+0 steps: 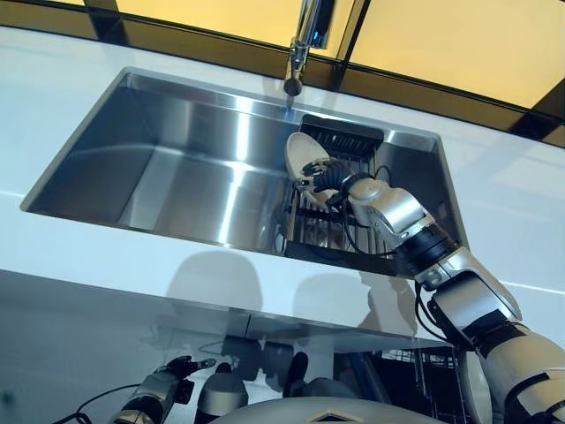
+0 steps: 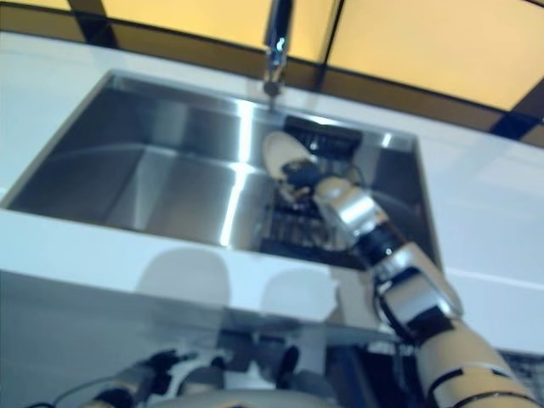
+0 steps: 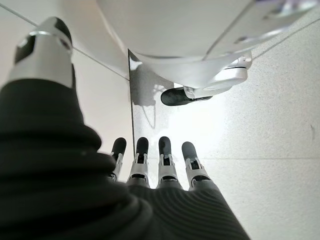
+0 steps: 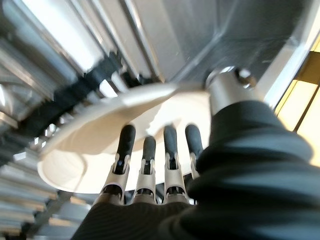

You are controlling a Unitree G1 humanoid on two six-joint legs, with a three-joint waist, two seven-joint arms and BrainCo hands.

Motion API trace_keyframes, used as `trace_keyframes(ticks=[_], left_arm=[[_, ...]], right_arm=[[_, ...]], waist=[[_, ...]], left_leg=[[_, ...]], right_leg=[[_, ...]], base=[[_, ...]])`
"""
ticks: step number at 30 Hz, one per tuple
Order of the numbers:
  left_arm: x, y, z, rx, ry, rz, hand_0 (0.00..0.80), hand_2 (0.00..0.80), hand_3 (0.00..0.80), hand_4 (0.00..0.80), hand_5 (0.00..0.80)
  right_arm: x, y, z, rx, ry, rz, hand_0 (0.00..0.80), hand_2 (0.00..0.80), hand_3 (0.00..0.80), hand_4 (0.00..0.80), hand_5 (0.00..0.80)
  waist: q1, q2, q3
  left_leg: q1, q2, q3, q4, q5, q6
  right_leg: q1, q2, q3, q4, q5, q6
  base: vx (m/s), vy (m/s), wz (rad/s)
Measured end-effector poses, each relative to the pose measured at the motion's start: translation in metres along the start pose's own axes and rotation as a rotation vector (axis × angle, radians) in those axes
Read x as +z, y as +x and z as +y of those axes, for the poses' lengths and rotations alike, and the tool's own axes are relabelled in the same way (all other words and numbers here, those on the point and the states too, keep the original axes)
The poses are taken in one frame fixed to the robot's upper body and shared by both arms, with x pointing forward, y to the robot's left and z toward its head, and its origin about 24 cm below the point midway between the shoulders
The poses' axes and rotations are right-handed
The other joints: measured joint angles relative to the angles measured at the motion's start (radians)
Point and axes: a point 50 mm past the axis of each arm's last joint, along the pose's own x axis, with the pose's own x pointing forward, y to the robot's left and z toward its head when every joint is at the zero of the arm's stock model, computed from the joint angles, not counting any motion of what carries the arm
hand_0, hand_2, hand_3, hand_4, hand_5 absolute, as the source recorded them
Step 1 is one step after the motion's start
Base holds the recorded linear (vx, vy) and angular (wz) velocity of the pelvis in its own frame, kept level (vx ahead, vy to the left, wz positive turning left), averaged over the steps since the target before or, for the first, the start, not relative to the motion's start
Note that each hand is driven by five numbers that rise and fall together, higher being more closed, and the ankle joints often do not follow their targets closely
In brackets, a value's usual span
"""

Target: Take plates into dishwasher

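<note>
A pale, shallow plate stands tilted in the dark rack at the sink's right – the right hand is closing around its rim; the left hand hangs low, fingers straight.

The right hand reaches into the sink, fingers against a white plate standing in a dark rack. The left hand hangs low below the counter.
</note>
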Motion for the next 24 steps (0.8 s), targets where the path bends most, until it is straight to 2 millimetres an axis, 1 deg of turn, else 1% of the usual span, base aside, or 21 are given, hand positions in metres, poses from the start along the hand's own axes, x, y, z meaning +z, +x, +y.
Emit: trace_keyframes(ticks=[2, 5, 13, 19, 24], left_arm=[[-0.002, 0.000, 0.001, 0.006, 0.003, 0.010, 0.000, 0.000, 0.000, 0.000, 0.000], [-0.002, 0.000, 0.001, 0.004, 0.010, 0.018, 0.000, 0.000, 0.000, 0.000, 0.000], [0.006, 0.000, -0.001, -0.002, 0.014, 0.000, 0.000, 0.000, 0.000, 0.000, 0.000], [0.006, 0.000, -0.001, -0.003, 0.015, -0.002, 0.000, 0.000, 0.000, 0.000, 0.000], [0.006, 0.000, -0.001, -0.005, 0.023, 0.000, 0.000, 0.000, 0.000, 0.000, 0.000]], right_arm=[[0.001, 0.000, -0.007, -0.029, -0.068, -0.004, 0.800, 0.800, 0.800, 0.800, 0.800], [0.004, -0.001, -0.011, -0.044, -0.120, -0.011, 0.800, 0.800, 0.800, 0.800, 0.800], [0.015, -0.002, -0.023, -0.117, -0.274, -0.005, 0.800, 0.800, 0.800, 0.800, 0.800], [0.013, -0.003, -0.033, -0.165, -0.327, 0.016, 0.800, 0.800, 0.800, 0.800, 0.800], [0.011, -0.006, -0.045, -0.199, -0.373, 0.035, 0.800, 0.800, 0.800, 0.800, 0.800]], waist=[[0.004, -0.001, 0.003], [0.004, 0.002, 0.006], [0.004, 0.033, 0.026], [0.004, 0.039, 0.025], [0.002, 0.057, 0.013]], left_leg=[[0.000, -0.001, 0.000, 0.000, 0.000, 0.000], [0.001, -0.002, 0.000, -0.001, 0.000, 0.001], [0.014, -0.003, 0.000, -0.003, 0.000, 0.002], [0.020, -0.004, 0.001, -0.004, 0.001, 0.004], [0.037, -0.006, 0.002, -0.008, 0.002, 0.004]], right_leg=[[0.000, -0.001, 0.000, 0.000, 0.000, 0.000], [0.000, -0.002, 0.000, 0.000, 0.003, -0.004], [0.007, -0.002, 0.001, 0.000, 0.004, -0.006], [0.013, -0.004, 0.002, 0.000, 0.004, -0.006], [0.027, -0.005, 0.003, 0.000, 0.004, -0.006]], base=[[0.019, 0.017, 0.00], [0.021, 0.021, 0.00], [0.005, 0.008, 0.00], [0.000, 0.000, 0.00], [0.000, 0.000, 0.00]])
